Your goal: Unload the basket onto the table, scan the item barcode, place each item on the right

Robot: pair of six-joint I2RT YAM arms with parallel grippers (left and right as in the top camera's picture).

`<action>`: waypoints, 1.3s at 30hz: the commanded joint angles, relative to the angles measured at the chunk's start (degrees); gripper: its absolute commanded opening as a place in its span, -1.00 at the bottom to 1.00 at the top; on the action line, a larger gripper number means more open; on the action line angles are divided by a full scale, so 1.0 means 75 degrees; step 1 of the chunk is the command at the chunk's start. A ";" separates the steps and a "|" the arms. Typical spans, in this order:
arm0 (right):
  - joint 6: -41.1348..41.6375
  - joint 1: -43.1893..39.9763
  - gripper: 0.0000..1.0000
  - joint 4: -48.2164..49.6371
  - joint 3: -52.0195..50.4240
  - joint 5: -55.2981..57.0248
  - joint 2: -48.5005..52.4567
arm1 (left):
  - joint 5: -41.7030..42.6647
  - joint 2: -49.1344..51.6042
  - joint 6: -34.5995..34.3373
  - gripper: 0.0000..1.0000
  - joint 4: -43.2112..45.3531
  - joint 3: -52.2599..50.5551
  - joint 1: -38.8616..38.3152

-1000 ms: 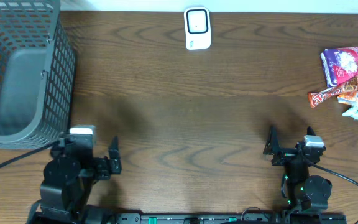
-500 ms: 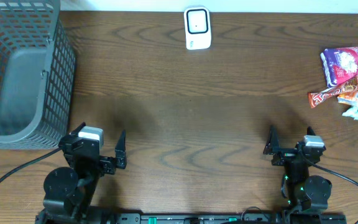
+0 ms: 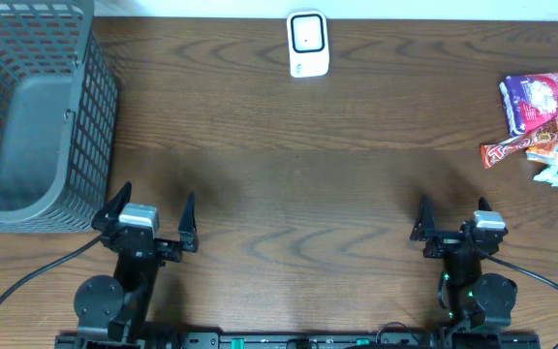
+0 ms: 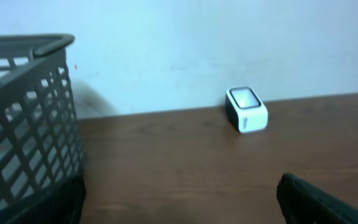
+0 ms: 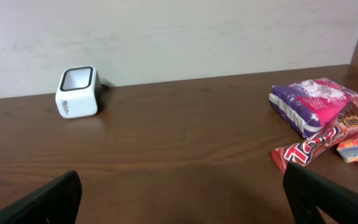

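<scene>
Grey mesh basket [image 3: 100,107] is noted far left of the barcode scanner [image 3: 308,44], on the wooden table [image 3: 308,174]. Left gripper [image 3: 155,208] is held left of the scanner on the near side, jaws apart, nothing between them. The scanner stands at the far edge, window up, long axis front-to-back. Right gripper [image 3: 451,215] is held right of the scanner, near side, jaws apart, empty. Well right of the scanner, a purple snack packet [image 3: 536,102] is laid with its long axis front-to-back; a red candy bar [image 3: 516,147] lies against it diagonally, left end pointing near-left.
</scene>
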 commanded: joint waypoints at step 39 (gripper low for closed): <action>0.0070 -0.0009 0.98 -0.0003 -0.0035 -0.0032 -0.0050 | 0.0035 -0.1064 -0.0956 0.96 0.1405 -0.2448 0.0411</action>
